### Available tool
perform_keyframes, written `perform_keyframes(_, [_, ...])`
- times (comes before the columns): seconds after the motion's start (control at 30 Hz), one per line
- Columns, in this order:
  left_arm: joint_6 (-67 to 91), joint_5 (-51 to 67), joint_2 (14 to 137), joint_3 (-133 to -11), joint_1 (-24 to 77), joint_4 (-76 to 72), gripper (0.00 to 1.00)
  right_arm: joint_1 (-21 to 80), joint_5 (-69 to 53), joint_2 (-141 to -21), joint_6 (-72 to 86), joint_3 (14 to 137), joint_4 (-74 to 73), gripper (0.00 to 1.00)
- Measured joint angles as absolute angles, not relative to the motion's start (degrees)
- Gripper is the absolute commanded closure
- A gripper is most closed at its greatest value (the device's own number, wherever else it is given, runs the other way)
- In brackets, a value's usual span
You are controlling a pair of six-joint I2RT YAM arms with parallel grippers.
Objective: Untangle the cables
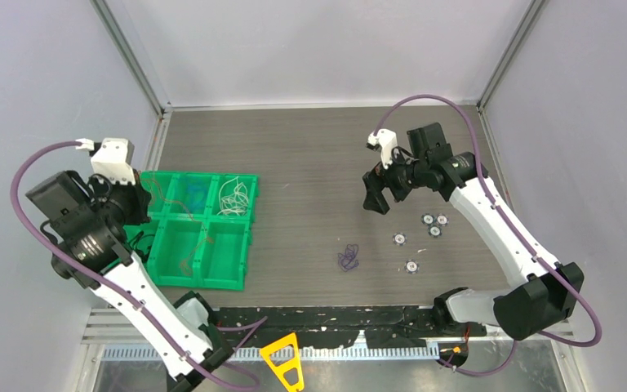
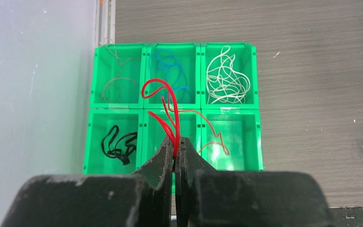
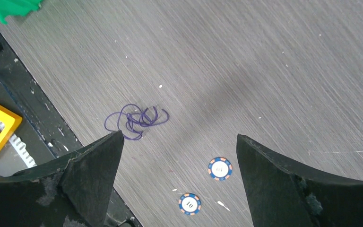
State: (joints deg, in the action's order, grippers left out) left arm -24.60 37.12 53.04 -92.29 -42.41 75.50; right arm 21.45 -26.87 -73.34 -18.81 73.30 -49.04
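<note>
From above, the purple cable (image 1: 348,258) lies as a small loose tangle on the bare tabletop (image 1: 310,155). It is well apart from the green six-compartment bin (image 1: 200,280) on its left and near the poker chips (image 1: 399,239) on its right, with open room all around it. The right arm (image 1: 498,224) reaches in from the right. The right fingers (image 1: 373,200) are spread wide and empty, hanging over the tabletop beyond that cable. The left arm (image 1: 131,286) bends over the bin's left edge, close to the side wall.

The left wrist view shows the left fingers (image 2: 163,163) pressed together on the red cable (image 2: 172,106). It runs straight away from them and curls over the bin's middle column. The far row holds a brown cable (image 2: 118,80), a blue cable (image 2: 170,71) and a white cable (image 2: 225,80). A black cable (image 2: 118,144) lies in the near left compartment.

In the right wrist view the purple tangle stretches crosswise, near the tabletop's dark edge strip (image 3: 38,113). Two chips lie between the parted fingers.
</note>
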Motion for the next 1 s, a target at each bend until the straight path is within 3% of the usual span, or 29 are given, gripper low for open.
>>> perform_keyframes(0.3, [-26.06,35.77,52.56,-86.02,-42.41,73.56,1.00,21.45,-26.50,-73.49,-22.28,70.28,-52.80,0.05])
perform_keyframes(0.67, [-30.26,28.58,55.24,-88.01,-42.46,68.47,1.00,21.45,-25.98,-73.52,-23.68,70.26,-54.13,0.05])
perform_keyframes(1.0, [-42.41,24.67,49.06,-61.06,-42.50,66.70,1.00,21.45,-26.00,-73.58,-23.83,70.26,-54.94,0.05])
